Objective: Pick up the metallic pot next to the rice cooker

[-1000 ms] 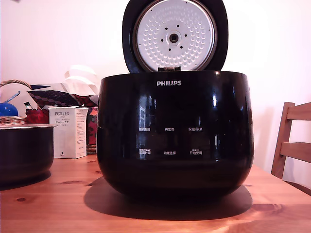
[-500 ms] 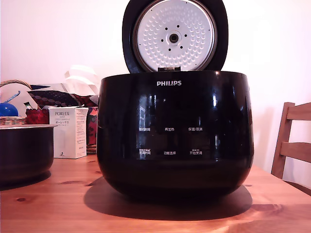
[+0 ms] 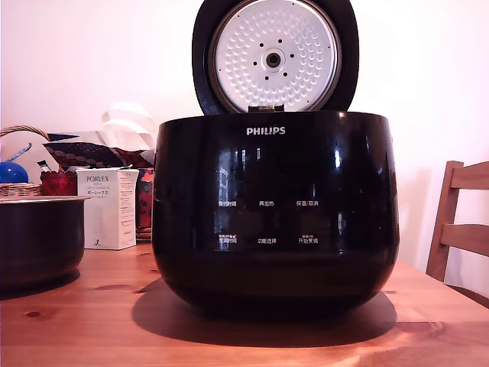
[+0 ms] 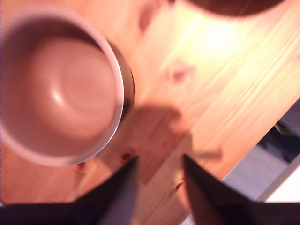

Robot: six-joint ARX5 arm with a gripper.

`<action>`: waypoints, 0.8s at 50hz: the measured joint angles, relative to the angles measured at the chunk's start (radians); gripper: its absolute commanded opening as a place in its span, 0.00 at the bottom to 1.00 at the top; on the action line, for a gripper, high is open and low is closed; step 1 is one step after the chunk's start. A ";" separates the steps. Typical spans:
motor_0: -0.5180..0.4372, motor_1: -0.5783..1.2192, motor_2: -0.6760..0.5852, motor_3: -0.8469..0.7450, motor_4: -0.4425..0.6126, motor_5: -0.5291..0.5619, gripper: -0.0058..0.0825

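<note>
The Philips rice cooker [image 3: 275, 210] stands in the middle of the wooden worktop [image 3: 92, 321], its glossy black body facing the exterior camera with white lettering on the front. Its round lid [image 3: 275, 55] is raised upright behind the body, showing the dimpled silver inner plate.

The metallic pot [image 3: 38, 238] sits on the worktop to the exterior view's left of the rice cooker, apart from it with a strip of bare wood between them, and is cut off by that view's edge. It is dark with straight sides and a thin pale rim. Behind the gap between pot and cooker stands a white Porlex box [image 3: 107, 208], and further back, behind the pot, are a wicker basket [image 3: 19, 189] with a blue object [image 3: 11, 172] in it, a red container [image 3: 59, 182] and patterned cloth [image 3: 84, 153]. A wooden chair [image 3: 460, 222] stands at the far side of the cooker, to the exterior view's right.

In the wrist view the metallic pot [image 4: 58, 86] is seen from above, upright and empty, its pale rim ringing a smooth brownish interior. The gripper [image 4: 159, 176] hangs above bare wood beside the pot, not touching it; its two dark jaws are spread with an open gap and nothing between them. The worktop's edge lies close by, with floor beyond.
</note>
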 measured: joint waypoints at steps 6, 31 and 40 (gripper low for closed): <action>0.018 0.063 0.000 0.024 0.000 0.000 0.64; 0.085 0.257 0.000 0.202 0.020 0.102 0.64; 0.088 0.336 0.002 0.233 0.035 0.117 0.64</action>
